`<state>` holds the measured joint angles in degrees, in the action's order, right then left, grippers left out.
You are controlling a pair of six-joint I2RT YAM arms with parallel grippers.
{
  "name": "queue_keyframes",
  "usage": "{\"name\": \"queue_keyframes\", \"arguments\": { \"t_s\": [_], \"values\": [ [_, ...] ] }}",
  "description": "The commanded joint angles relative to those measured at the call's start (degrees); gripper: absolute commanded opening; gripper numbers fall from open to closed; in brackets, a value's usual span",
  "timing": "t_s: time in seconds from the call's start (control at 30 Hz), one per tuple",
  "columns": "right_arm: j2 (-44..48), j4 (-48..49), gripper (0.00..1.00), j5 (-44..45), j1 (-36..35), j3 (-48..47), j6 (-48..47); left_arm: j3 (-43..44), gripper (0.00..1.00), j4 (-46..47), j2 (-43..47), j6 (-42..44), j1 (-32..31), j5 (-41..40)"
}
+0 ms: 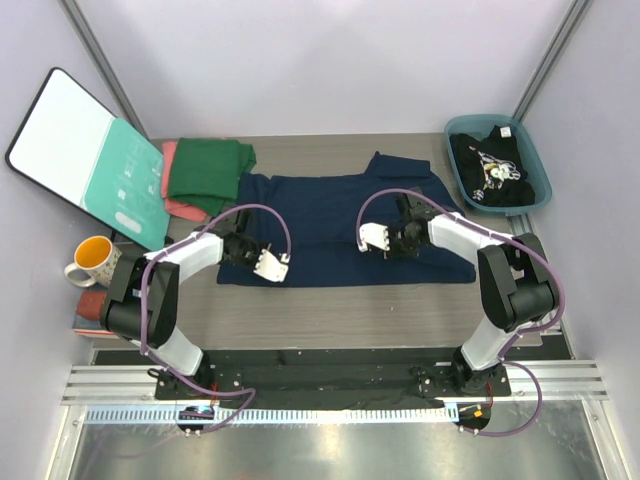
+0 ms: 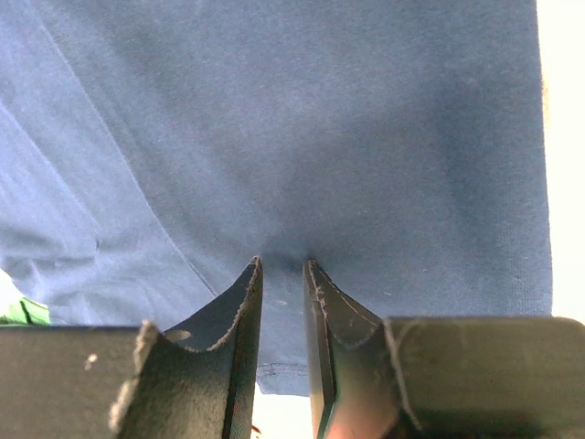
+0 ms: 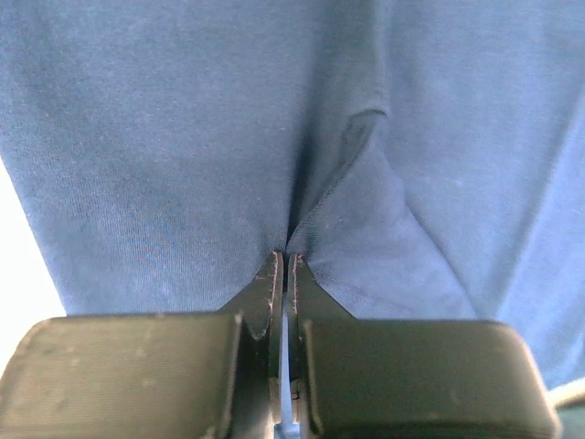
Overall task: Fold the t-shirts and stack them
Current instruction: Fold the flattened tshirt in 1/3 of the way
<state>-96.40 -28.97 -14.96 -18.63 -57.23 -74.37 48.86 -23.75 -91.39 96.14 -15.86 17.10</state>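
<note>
Overhead view looks down; wrist views closely share the navy t-shirt [image 1: 330, 205].

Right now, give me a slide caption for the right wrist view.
Close-up: right gripper shut on a pinched fold of the navy t-shirt.

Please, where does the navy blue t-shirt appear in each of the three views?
Top external: the navy blue t-shirt lies spread on the middle of the table, with the left gripper and the right gripper on it.
Left wrist: the t-shirt fills nearly the whole picture.
Right wrist: the t-shirt fills the picture.
Right wrist landmark: the pucker in the cloth where the right gripper pinches it.
</note>
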Motion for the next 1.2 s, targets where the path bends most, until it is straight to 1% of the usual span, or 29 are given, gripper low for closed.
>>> {"name": "queue_keyframes", "arguments": {
  "t_s": [0.0,0.3,0.37,0.43,0.47,0.5,0.53,0.57,0.67,0.7,0.83,1.0,1.17],
  "values": [
    [0.4,-1.1,0.01,2.3,-0.1,-5.5,0.0,0.6,0.25,1.4,-0.5,-0.9,-0.5,1.0],
    [0.3,-4.0,0.02,3.0,-0.1,-9.6,-1.3,1.3,0.24,2.0,-1.6,-1.0,-0.8,1.3],
    [-0.1,-4.1,0.06,3.2,-0.1,-10.0,-1.1,1.6,0.24,2.0,-1.9,-1.3,-0.9,1.2],
    [-0.5,-4.2,0.16,3.3,-0.1,-10.4,-0.9,1.7,0.24,2.0,-1.9,-1.2,-1.0,1.1],
    [-0.6,-4.3,0.15,3.2,-0.1,-10.7,-0.9,1.8,0.24,2.0,-1.9,-1.3,-1.0,1.2],
    [-0.8,-4.3,0.12,3.3,-0.1,-10.9,-0.9,1.9,0.24,2.0,-2.0,-1.3,-1.0,1.1],
    [-0.8,-4.5,0.05,3.3,-0.1,-11.0,-1.0,1.9,0.24,2.2,-2.1,-1.3,-1.0,1.1],
    [-1.0,-4.6,0.01,3.2,-0.1,-11.1,-1.1,1.9,0.24,2.1,-2.1,-1.3,-1.1,1.0],
    [-1.2,-5.0,0.03,3.0,-0.1,-12.0,-0.8,2.2,0.24,2.0,-2.2,-1.3,-1.1,0.9],
    [-1.4,-5.7,0.01,3.0,-0.1,-12.3,-0.9,2.3,0.24,2.1,-2.2,-1.4,-1.1,0.8],
    [-1.9,-5.7,0.01,2.8,-0.1,-12.3,-2.2,2.5,0.24,2.1,-2.5,-1.3,-1.2,0.8],
    [-3.4,-0.7,0.01,4.2,-0.1,-12.4,-2.7,2.6,0.24,2.1,-2.6,-1.4,-1.3,0.7],
    [-7.0,1.8,0.02,5.1,-0.1,-16.1,-3.8,2.6,0.23,2.1,-2.7,-1.7,-1.4,0.7]
  ]
}}
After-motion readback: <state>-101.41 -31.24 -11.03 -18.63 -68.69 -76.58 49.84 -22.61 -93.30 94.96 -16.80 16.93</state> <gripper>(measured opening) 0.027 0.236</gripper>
